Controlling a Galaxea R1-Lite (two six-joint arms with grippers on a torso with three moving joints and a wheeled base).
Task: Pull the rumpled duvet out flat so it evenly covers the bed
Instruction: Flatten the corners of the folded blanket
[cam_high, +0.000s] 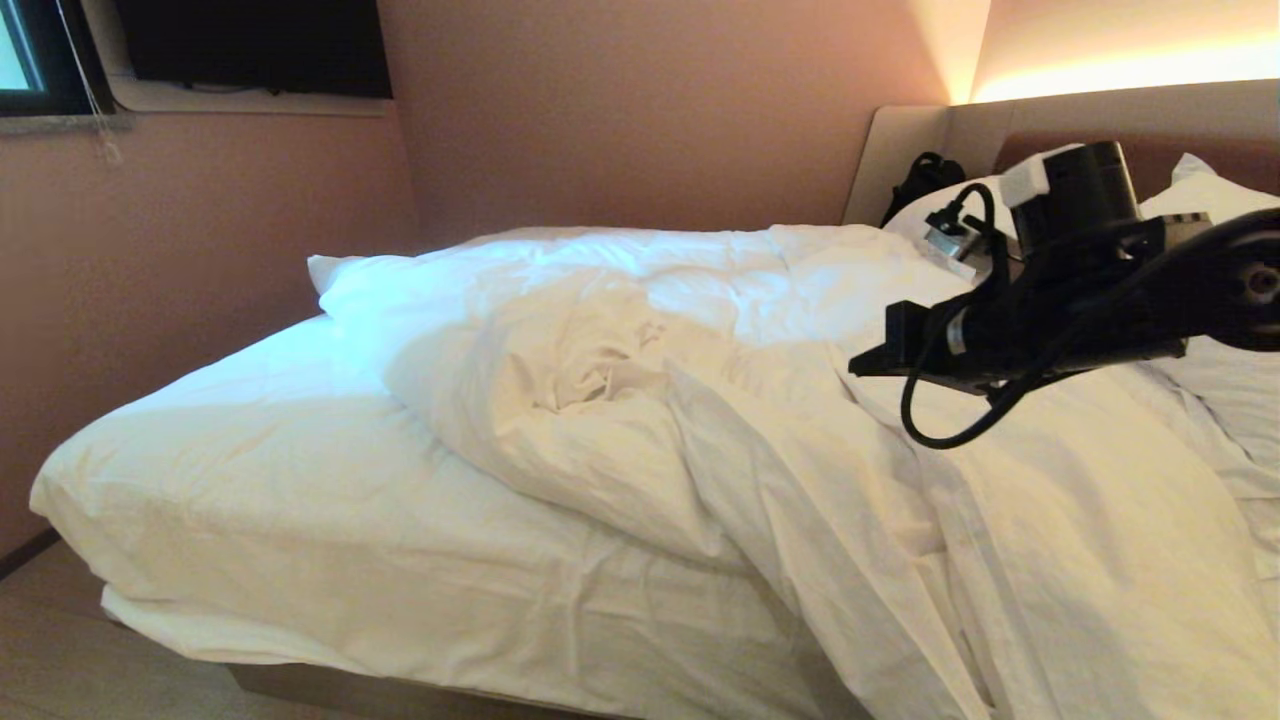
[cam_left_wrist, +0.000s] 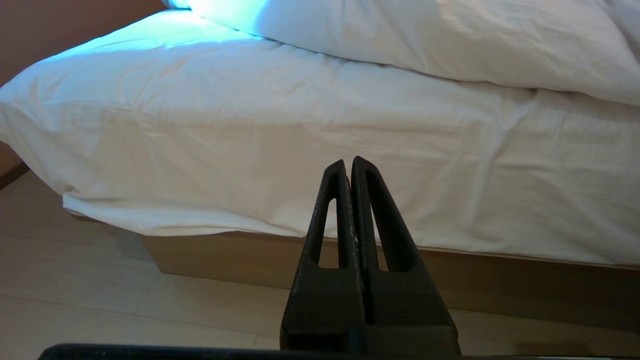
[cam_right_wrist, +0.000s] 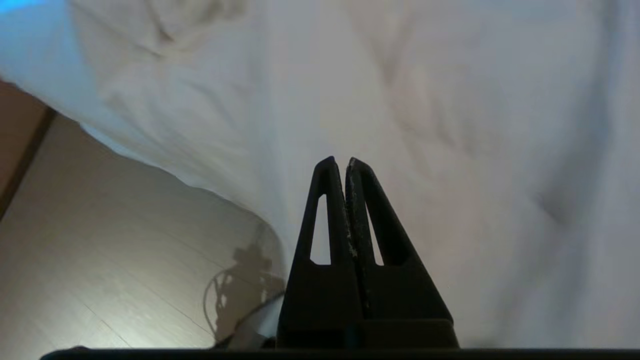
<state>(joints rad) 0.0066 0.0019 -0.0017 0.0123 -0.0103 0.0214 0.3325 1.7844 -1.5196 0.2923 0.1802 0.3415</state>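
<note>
The white duvet (cam_high: 620, 380) lies rumpled in a heap across the middle and right of the bed (cam_high: 250, 450) and spills over the near side at the right. The foot end at the left shows bare sheet. My right arm (cam_high: 1080, 290) reaches out above the duvet at the right. Its gripper (cam_right_wrist: 340, 161) is shut with nothing in it, hanging over the draped duvet (cam_right_wrist: 425, 100) close to its edge by the floor. My left gripper (cam_left_wrist: 348, 161) is shut and empty, low beside the bed, facing the sheeted mattress side (cam_left_wrist: 250, 150) and tan base (cam_left_wrist: 225, 260). The duvet's (cam_left_wrist: 450, 40) edge lies on top.
Pillows (cam_high: 1210, 200) and a black bag (cam_high: 920, 180) lie by the padded headboard (cam_high: 1000, 120). A pink wall (cam_high: 600, 120) runs along the far side, with a window (cam_high: 20, 50) and a dark screen (cam_high: 250, 40) on the left wall. Pale wood floor (cam_high: 40, 640) borders the foot and near side.
</note>
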